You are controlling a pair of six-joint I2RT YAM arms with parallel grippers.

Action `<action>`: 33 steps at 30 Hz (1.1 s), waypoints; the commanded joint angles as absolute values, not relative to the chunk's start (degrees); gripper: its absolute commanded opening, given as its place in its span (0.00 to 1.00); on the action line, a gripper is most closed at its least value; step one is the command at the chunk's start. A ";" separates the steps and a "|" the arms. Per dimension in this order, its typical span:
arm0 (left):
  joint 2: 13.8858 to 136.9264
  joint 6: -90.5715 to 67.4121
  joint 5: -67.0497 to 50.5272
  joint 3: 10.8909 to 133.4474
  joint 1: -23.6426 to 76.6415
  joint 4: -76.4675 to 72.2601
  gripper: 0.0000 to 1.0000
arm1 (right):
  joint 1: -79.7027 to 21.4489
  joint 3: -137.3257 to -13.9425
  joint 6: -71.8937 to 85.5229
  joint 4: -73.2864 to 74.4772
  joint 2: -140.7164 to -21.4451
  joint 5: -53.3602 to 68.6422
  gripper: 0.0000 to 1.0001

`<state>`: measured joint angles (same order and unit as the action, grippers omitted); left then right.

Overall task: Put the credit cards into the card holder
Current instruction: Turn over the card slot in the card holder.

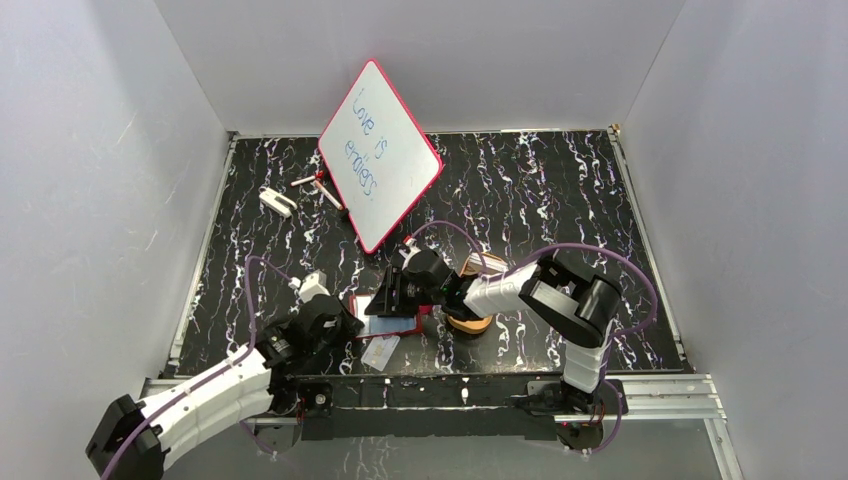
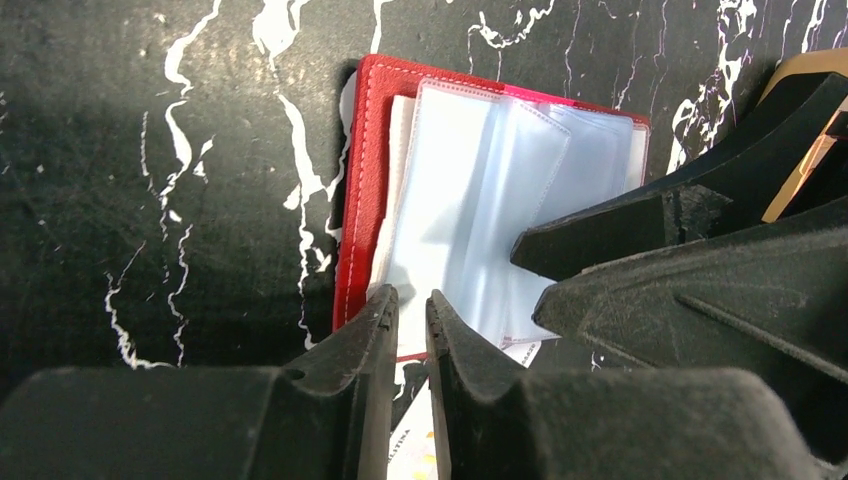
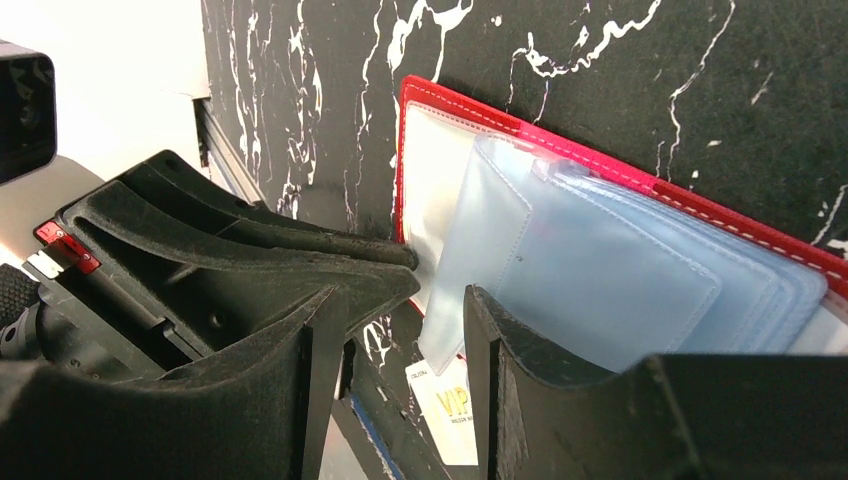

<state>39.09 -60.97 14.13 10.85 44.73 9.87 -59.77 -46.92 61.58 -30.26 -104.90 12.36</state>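
Card holder (image 2: pixel 365 150) open on the table (image 2: pixel 150 150)
Left fingers (image 2: pixel 350 380) narrow, grip unclear; right fingers (image 3: pixel 560 410) wide, over its sleeves (image 2: pixel 470 190).

Bright, even light from above whitens the walls (image 1: pixel 100 150); the black tabletop (image 1: pixel 520 180) reads sharp. Up close, the left hand (image 2: pixel 411 305) and right hand (image 3: pixel 400 300) look dark and soft-edged, and the card holder (image 3: pixel 600 270) carries pale glare.

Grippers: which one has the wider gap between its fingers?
The right gripper: its fingers stand clearly apart at the wallet, while those of the left gripper almost touch.
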 commanded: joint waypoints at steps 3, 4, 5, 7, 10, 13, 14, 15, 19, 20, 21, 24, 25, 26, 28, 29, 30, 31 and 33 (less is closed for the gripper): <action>33.93 -62.29 15.25 13.05 44.58 18.58 0.22 | -60.11 -49.21 62.94 -33.97 -105.62 12.01 0.55; 33.10 -62.49 14.98 13.42 44.56 19.11 0.25 | -60.12 -49.20 63.15 -34.26 -105.69 12.04 0.55; 32.42 -62.62 14.62 13.74 44.56 19.62 0.28 | -60.12 -49.29 63.33 -34.41 -105.77 12.11 0.55; 31.22 -63.01 13.52 14.33 44.56 20.19 0.34 | -60.08 -49.39 63.91 -34.84 -106.16 12.13 0.55; 29.89 -63.83 10.00 13.52 44.56 18.62 0.44 | -60.06 -49.56 64.36 -35.28 -106.84 12.14 0.55; 29.79 -63.79 6.92 11.44 44.56 15.37 0.50 | -60.09 -49.50 64.83 -35.82 -107.10 12.22 0.55; 29.96 -63.71 6.24 10.49 44.56 14.50 0.52 | -60.07 -49.47 65.09 -36.04 -107.20 12.26 0.55; 30.04 -63.57 5.50 9.77 44.56 13.64 0.53 | -60.09 -49.44 65.31 -36.11 -107.20 12.20 0.55; 31.15 -63.33 3.31 6.47 44.58 9.23 0.55 | -59.97 -49.19 65.97 -36.31 -107.08 12.12 0.55; 31.78 -63.31 3.26 5.85 44.57 8.55 0.55 | -59.97 -49.14 66.17 -36.34 -107.10 12.08 0.55; 32.40 -63.36 3.34 5.44 44.56 8.13 0.55 | -60.05 -49.07 66.32 -36.38 -107.10 12.08 0.55; 34.63 -63.26 4.49 5.33 44.60 7.74 0.52 | -60.05 -49.11 66.45 -36.40 -107.07 12.20 0.55; 35.30 -63.05 4.88 5.48 44.61 7.51 0.51 | -60.04 -49.13 66.49 -36.32 -107.06 12.17 0.55; 35.88 -62.87 5.21 5.72 44.57 7.30 0.49 | -60.03 -49.06 66.45 -36.32 -107.02 12.21 0.55; 37.13 -62.27 6.14 6.52 44.56 7.17 0.44 | -60.05 -49.00 66.45 -36.21 -106.78 12.15 0.55; 37.80 -61.77 6.58 7.03 44.60 7.40 0.40 | -60.01 -48.92 66.45 -36.22 -106.71 12.04 0.55; 38.49 -61.41 7.11 7.56 44.57 7.88 0.36 | -60.03 -48.83 66.51 -36.26 -106.51 12.04 0.55; 39.14 -61.09 7.74 8.12 44.56 8.46 0.32 | -60.04 -48.74 66.53 -36.22 -106.42 12.04 0.55; 40.22 -60.42 8.44 8.87 44.56 9.41 0.25 | -60.04 -48.53 66.53 -36.38 -106.07 11.96 0.55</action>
<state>37.69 -62.76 6.20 7.79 44.73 3.75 -59.77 -47.57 66.06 -33.28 -106.87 12.16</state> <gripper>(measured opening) 0.300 0.554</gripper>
